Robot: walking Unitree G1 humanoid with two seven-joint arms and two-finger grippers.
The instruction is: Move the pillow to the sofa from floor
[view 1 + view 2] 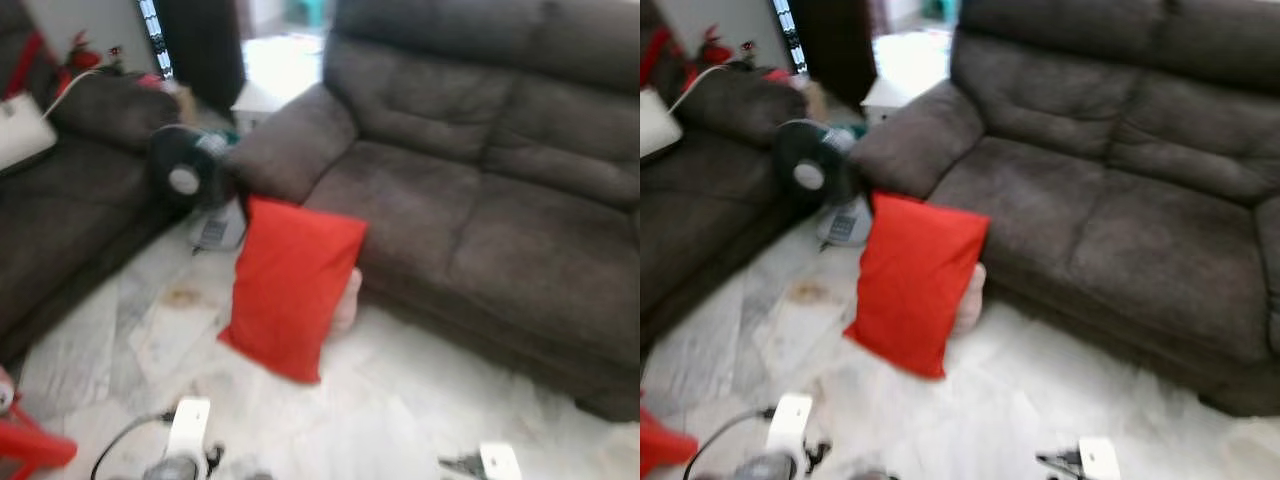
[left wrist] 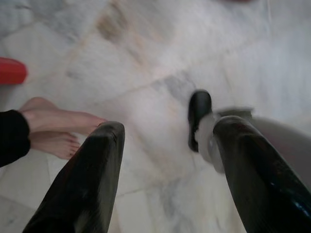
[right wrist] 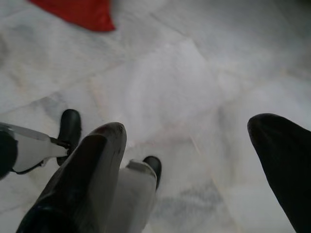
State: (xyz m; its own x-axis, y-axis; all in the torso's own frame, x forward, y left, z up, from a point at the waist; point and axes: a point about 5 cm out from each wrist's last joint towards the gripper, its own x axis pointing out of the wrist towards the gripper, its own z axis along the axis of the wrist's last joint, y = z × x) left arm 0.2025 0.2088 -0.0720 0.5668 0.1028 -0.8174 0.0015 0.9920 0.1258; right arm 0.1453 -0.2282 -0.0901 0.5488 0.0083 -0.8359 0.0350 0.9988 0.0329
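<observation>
Left eye view: red pillow (image 1: 292, 287) leans on sofa (image 1: 480, 200) at twelve o'clock, likely soft, light; pinch its upper edge; both grippers' fingers spread, empty.

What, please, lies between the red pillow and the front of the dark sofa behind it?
In the left eye view, a pale pinkish object, too blurred to identify, sits between the red pillow and the sofa.

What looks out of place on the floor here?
The red pillow stands on edge on the marble floor, leaning against the front of the dark sofa instead of lying on its seat. A small fan sits on the floor beside it.
</observation>
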